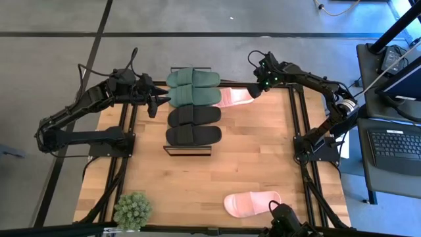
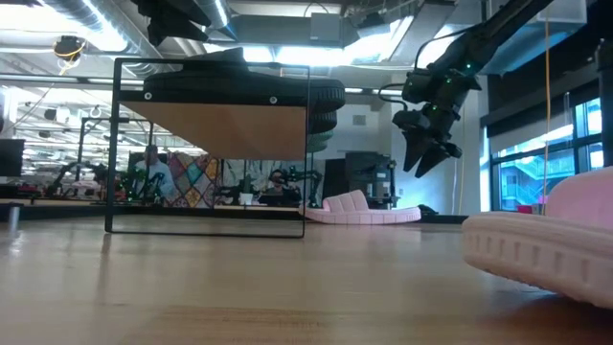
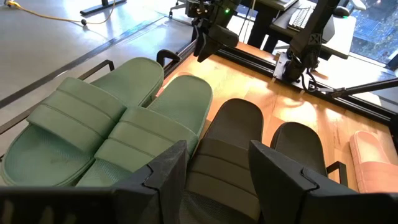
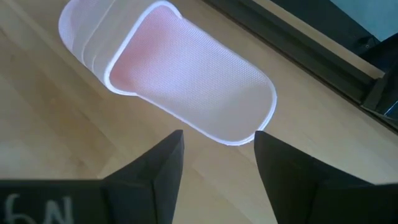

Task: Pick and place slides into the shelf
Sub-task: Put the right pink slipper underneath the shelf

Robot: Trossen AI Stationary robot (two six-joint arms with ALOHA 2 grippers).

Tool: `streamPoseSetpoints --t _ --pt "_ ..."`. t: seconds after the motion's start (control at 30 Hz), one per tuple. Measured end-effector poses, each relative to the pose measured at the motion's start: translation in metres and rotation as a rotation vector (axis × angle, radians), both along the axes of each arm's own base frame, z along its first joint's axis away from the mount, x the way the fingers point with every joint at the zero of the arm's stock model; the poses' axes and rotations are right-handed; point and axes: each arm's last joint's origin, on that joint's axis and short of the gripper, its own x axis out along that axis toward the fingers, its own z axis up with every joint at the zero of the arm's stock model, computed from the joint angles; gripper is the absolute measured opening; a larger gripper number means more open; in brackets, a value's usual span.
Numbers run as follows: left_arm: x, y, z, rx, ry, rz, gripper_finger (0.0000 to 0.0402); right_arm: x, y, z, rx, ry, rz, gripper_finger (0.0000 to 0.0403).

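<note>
The shelf (image 1: 187, 151) stands mid-table. Two dark green slides (image 1: 192, 87) and two black slides (image 1: 193, 125) lie side by side on its top. One pale pink slide (image 1: 234, 97) lies sole down on the table at the shelf's far right. The other pink slide (image 1: 252, 203) lies by the near edge. My right gripper (image 4: 217, 155) is open and hovers over the far pink slide's heel end (image 4: 242, 124), clear of it in the low view (image 2: 431, 153). My left gripper (image 3: 217, 168) is open at the shelf's left side, above the green and black slides (image 3: 118, 124).
A small potted plant (image 1: 132, 209) stands at the near left corner. Black frame rails (image 1: 299, 125) run along both sides of the table. Bare wood (image 1: 256, 158) lies between the shelf and the near pink slide. A desk with a keyboard (image 1: 395, 148) stands off to the right.
</note>
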Motion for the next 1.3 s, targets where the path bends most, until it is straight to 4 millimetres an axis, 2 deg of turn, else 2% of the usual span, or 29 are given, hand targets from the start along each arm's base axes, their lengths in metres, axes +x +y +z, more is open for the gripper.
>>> streamPoseSetpoints --t 1.3 --pt "0.0 0.0 0.0 0.0 0.0 0.0 0.0165 0.0008 -0.0008 0.0005 0.003 -0.014 -0.026 0.0197"
